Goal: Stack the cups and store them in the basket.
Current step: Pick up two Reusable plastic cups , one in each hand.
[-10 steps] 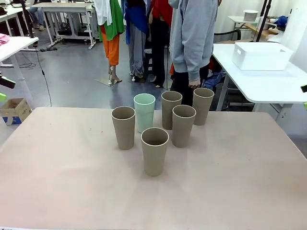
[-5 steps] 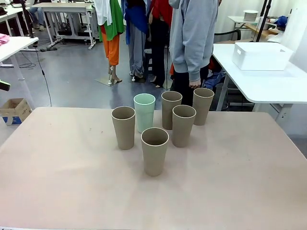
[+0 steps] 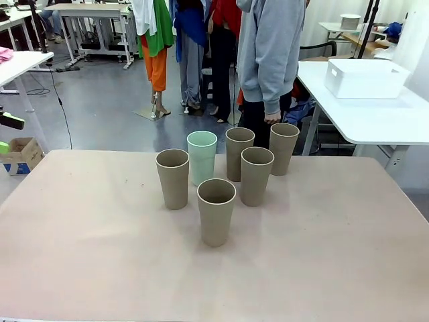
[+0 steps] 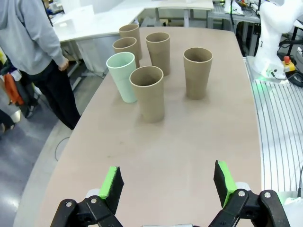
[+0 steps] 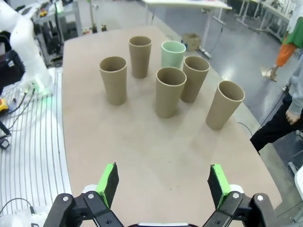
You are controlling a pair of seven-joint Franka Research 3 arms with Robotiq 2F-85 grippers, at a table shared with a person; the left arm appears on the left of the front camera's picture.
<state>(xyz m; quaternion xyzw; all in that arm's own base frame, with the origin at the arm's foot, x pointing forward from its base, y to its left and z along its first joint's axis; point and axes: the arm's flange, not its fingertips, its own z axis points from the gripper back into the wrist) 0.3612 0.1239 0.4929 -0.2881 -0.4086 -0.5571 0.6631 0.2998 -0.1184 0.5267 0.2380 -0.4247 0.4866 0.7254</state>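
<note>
Several tan cups stand upright in a cluster at the middle of the table, the nearest tan cup (image 3: pixel 216 211) in front. A mint green cup (image 3: pixel 202 157) stands at the back left of the cluster. The white basket (image 3: pixel 365 77) sits on a side table at the far right. My left gripper (image 3: pixel 5 134) peeks in at the left edge, well clear of the cups. In the left wrist view the left gripper (image 4: pixel 168 182) is open and holds nothing, with the mint cup (image 4: pixel 122 75) ahead. My right gripper (image 5: pixel 163 182) is open too, above bare table short of the cups (image 5: pixel 170 91).
A person in a grey hoodie (image 3: pixel 271 54) stands at the far edge just behind the cups, one hand (image 3: pixel 271 119) hanging near the rear cup. The white side table (image 3: pixel 375 114) stands at the right. A cardboard box (image 3: pixel 20 153) lies on the floor at the left.
The right gripper's tip has left the picture's right edge. The left gripper's tips have shifted slightly at the left edge. The cups have not moved.
</note>
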